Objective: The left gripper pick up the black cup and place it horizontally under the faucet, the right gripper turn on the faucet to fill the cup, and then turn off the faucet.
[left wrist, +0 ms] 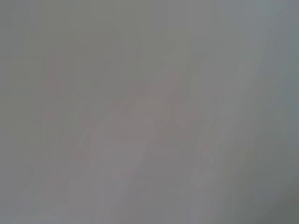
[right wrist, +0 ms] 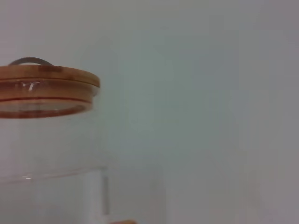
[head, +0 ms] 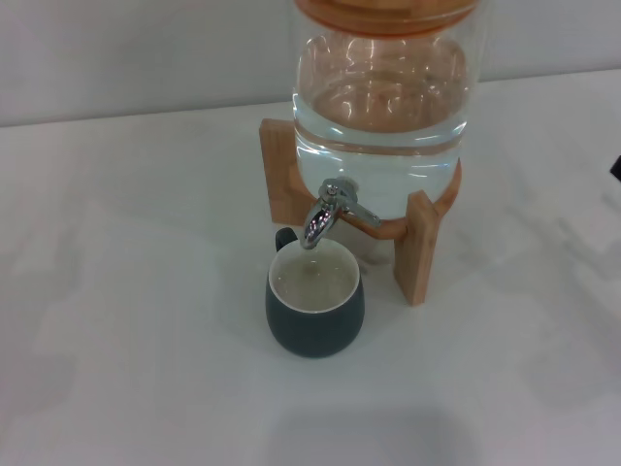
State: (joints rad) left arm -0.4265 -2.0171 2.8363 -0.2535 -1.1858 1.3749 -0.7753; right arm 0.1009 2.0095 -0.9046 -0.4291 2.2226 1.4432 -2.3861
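Cup (head: 315,309) upright under faucet (head: 328,212), 6 o'clock of jar (head: 383,107). Grippers off-view, jaw state unknown. Risk: faucet left dripping, cup overflows.

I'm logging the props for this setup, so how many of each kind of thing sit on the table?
Black cup: 1
Glass water jar with chrome faucet: 1
Wooden stand under the jar: 1
Wooden lid on the jar: 1
Total: 4
Neither hand can be made out in any view.
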